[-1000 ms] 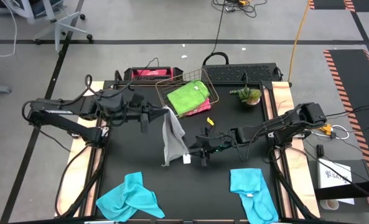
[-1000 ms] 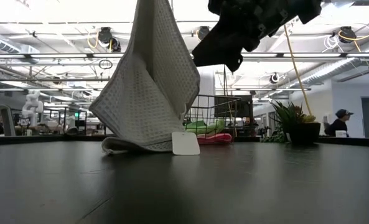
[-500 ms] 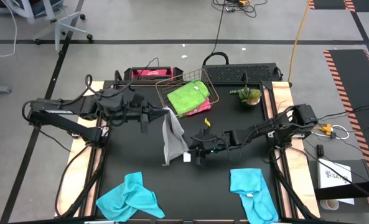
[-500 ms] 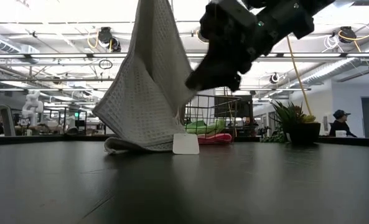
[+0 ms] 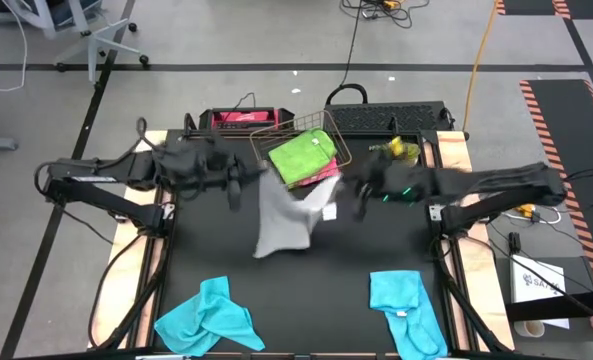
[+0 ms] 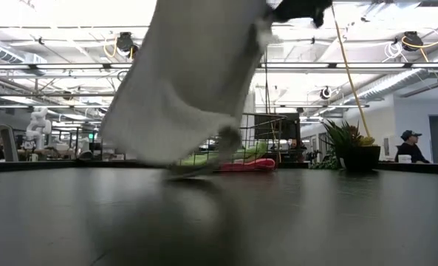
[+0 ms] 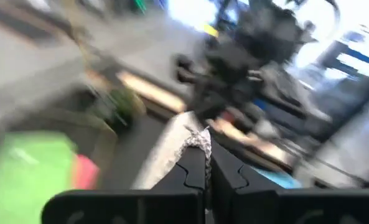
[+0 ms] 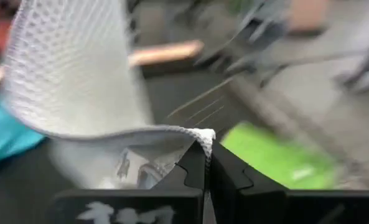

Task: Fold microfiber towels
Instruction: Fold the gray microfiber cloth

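Observation:
A light grey microfiber towel (image 5: 281,215) hangs between my two grippers above the middle of the table. My left gripper (image 5: 248,180) is shut on one corner, and my right gripper (image 5: 354,190) is shut on another. In the low view the towel (image 6: 182,89) sags in a wide sheet; whether its lowest fold (image 6: 196,167) touches the table I cannot tell. A lime green towel (image 5: 301,155) and a pink one (image 5: 326,172) lie in the copper wire basket (image 5: 344,150). Two turquoise towels (image 5: 211,315) (image 5: 406,305) lie crumpled near the front edge. My left gripper pinches a corner of the grey towel (image 7: 196,134) between its two fingers, coming nearly level from the table's left. The cloth falls away below that corner. My right gripper pinches another corner (image 8: 201,134) between its two fingers, coming nearly level from the table's right. From there the cloth's edge (image 8: 109,134) curves away slack.
The wire basket stands at the far middle, with a small potted plant (image 5: 396,150) to its right. A red-and-black case (image 5: 236,120) and a black case (image 5: 386,115) sit along the far edge. Bare black tabletop (image 5: 316,290) lies between the two turquoise towels.
My right gripper shut on the towel's low corner by the white tag. It then swung quickly up and toward the far right. That corner rose off the table, and the towel, which had hung narrow from my left gripper, spread out between both grippers.

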Controlling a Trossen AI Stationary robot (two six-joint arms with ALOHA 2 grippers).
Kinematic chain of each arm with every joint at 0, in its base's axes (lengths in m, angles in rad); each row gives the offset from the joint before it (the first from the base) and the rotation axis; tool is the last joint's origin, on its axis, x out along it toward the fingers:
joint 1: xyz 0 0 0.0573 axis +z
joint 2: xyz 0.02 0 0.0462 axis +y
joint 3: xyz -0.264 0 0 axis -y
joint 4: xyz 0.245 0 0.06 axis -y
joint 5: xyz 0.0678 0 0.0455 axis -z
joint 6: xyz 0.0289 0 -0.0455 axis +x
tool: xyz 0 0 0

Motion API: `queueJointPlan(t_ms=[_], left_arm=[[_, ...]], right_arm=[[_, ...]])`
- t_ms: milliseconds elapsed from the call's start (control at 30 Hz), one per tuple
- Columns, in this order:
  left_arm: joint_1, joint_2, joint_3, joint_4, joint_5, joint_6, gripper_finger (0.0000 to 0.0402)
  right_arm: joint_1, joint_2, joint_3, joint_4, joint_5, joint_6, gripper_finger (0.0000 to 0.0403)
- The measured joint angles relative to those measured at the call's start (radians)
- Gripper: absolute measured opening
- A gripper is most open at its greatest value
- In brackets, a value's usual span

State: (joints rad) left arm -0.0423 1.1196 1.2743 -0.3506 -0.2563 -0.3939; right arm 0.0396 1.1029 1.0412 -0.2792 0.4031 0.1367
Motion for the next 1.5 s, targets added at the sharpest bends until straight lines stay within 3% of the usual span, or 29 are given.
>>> queueJointPlan(t_ms=[100,300,400,667,867,1067,1500], left_arm=[[0.048,-0.004,0.032,0.088,-0.042,0.073,0.0004],[0.053,-0.001,0.046,0.034,0.162,-0.003,0.0006],[0.039,0.000,0.045,-0.068,0.177,-0.042,0.0002],[0.090,0.002,0.045,-0.210,0.017,-0.027,0.0003],[0.189,0.002,0.045,-0.231,0.011,0.037,0.0003],[0.267,0.002,0.045,-0.315,-0.002,0.041,0.0004],[0.318,-0.009,0.045,-0.329,-0.298,0.162,0.0005]], right_arm=[[-0.066,-0.091,0.034,0.006,0.018,-0.023,0.0001],[-0.045,-0.163,0.044,-0.002,-0.159,0.106,0.0001],[-0.009,-0.160,0.042,-0.009,-0.203,0.129,0.0001],[-0.050,-0.175,0.042,-0.004,-0.196,0.057,0.0000],[-0.132,-0.193,0.042,-0.004,-0.196,0.011,0.0000],[-0.144,-0.180,0.042,-0.017,-0.240,0.023,0.0000],[-0.145,-0.133,0.042,-0.070,-0.250,0.060,0.0000]])
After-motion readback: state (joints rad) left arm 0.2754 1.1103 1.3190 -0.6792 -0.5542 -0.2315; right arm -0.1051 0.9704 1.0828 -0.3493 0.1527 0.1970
